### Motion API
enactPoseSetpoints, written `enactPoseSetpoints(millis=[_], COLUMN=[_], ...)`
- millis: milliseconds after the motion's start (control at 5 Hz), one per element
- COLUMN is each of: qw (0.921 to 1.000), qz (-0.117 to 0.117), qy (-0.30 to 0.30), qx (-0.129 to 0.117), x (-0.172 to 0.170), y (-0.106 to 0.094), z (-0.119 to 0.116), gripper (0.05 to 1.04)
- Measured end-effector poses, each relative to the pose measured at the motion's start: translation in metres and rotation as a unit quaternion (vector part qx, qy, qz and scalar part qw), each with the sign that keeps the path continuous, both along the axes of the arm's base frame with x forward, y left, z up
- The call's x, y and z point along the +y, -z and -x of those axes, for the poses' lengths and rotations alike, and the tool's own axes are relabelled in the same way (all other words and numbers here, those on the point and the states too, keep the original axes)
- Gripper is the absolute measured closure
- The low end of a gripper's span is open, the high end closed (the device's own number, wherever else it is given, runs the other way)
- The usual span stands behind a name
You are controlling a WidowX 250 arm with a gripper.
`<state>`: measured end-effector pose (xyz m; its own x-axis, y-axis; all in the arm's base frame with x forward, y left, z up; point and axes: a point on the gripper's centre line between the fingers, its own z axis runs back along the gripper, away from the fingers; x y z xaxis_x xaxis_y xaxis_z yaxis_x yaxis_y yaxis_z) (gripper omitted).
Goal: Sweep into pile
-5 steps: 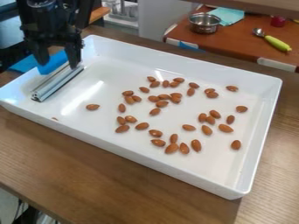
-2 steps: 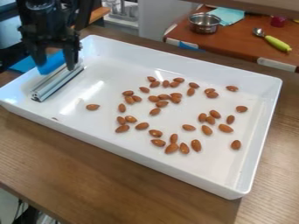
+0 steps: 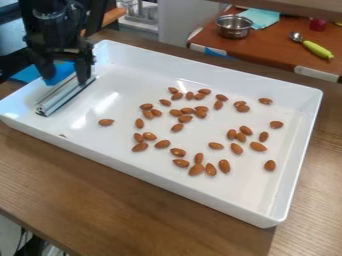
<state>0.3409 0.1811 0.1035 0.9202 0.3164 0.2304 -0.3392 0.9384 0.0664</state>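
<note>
The black two-fingered tool (image 3: 65,78) stands wide at a smooth blue block (image 3: 59,72), beside a ridged silver bar (image 3: 61,97); oval brown almonds (image 3: 196,169) dot a glossy white tray (image 3: 133,167).

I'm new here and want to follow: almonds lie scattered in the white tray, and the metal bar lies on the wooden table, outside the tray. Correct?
Not quite: the camera view shows the metal bar inside the white tray, at the end near the gripper. The almonds do lie scattered in it.
</note>
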Motion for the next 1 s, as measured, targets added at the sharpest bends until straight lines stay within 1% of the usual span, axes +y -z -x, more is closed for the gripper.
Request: enactPoseSetpoints(millis=[200, 400, 600, 800, 1000], qw=[0.9999, 0.9999, 0.9999, 0.9996, 0.999], qz=[-0.004, -0.009, -0.008, 0.003, 0.015], qy=[0.002, 0.003, 0.002, 0.015, 0.03], qx=[0.009, 0.007, 0.013, 0.025, 0.03], x=[-0.002, -0.004, -0.006, -0.019, -0.034], y=[0.01, 0.011, 0.015, 0.024, 0.019], z=[0.004, 0.002, 0.004, 0.011, 0.022], gripper=[0.084, 0.124, 0.407, 0.689, 0.703])
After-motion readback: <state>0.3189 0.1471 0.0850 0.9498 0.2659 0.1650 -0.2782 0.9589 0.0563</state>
